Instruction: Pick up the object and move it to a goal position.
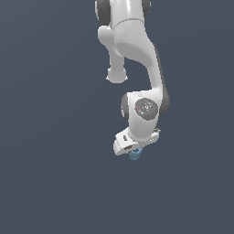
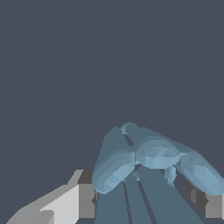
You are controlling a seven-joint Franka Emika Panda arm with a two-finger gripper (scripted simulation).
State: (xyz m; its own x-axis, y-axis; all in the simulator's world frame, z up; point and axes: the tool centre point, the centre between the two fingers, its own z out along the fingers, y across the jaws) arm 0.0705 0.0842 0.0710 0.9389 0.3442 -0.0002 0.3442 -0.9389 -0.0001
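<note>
Supporting surface [image 1: 50, 183]: plain, uniform dark slate-blue expanse filling the whole exterior view; no edges, seams, legs or markings visible, so whether it is a floor or a bench cannot be told. In the wrist view the same flat slate-blue ground [image 2: 65, 65] fills the background.

Items resting directly on it: none can be confirmed. The teal-blue lumpy object [image 1: 135, 155] appears against the surface; contact with it cannot be judged.
</note>
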